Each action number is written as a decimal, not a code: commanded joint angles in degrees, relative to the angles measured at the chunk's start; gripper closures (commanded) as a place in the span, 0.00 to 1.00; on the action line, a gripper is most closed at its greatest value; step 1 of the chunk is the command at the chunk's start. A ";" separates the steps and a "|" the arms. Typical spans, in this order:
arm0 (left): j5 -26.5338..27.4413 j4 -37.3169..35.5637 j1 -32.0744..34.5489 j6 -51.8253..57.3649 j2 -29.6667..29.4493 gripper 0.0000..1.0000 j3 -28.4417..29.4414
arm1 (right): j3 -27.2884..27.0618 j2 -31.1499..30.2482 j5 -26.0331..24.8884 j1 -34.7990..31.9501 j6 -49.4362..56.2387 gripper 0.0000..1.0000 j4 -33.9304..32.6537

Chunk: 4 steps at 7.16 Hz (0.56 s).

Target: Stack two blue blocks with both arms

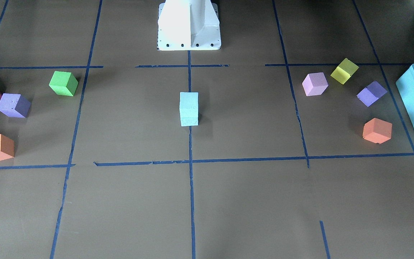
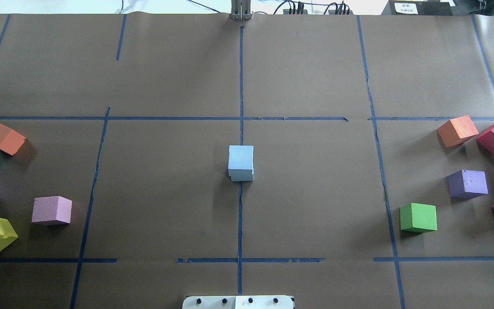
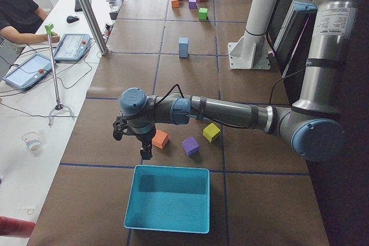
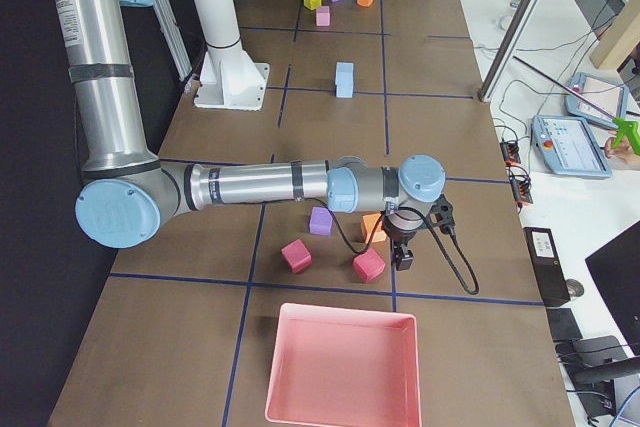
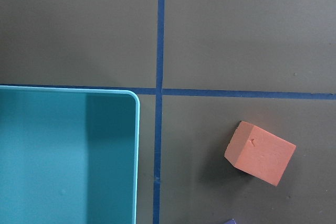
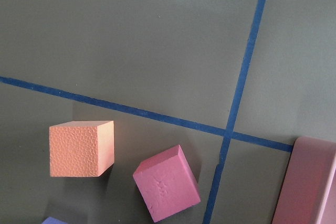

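Pale blue foam in the front-facing view: the two blue blocks [image 1: 188, 108] stand one on the other at the table centre. Overhead, the upper one sits slightly shifted. From the left end, my left gripper [image 3: 134, 137] hangs near the teal bin [image 3: 173, 167]. From the right end, my right gripper [image 4: 405, 245] hangs near a magenta cube [image 4: 368, 265]. Whether my fingers are spread, I cannot tell. I judge the stacking done; next I only need to keep away.
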<state>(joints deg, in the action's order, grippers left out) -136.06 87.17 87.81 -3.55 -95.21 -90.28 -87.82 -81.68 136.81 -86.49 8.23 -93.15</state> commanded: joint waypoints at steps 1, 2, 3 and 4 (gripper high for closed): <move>0.45 9.39 -0.18 -0.15 0.55 0.00 4.31 | -0.34 -0.06 -0.93 0.61 0.21 0.00 -2.02; 0.10 10.47 -0.18 -0.32 0.55 0.00 3.80 | -0.16 -0.15 -1.89 0.45 1.08 0.00 -2.12; 0.44 10.39 -0.27 -0.15 0.55 0.00 4.23 | 0.19 -0.50 -1.81 0.45 1.61 0.00 -2.12; 0.01 10.39 -0.27 -0.06 0.55 0.00 3.63 | 0.19 -1.37 -1.37 0.45 1.44 0.00 -1.68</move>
<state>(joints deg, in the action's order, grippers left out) -135.80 97.23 87.58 -3.70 -94.68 -86.38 -87.76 -82.26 135.22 -86.07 9.52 -95.10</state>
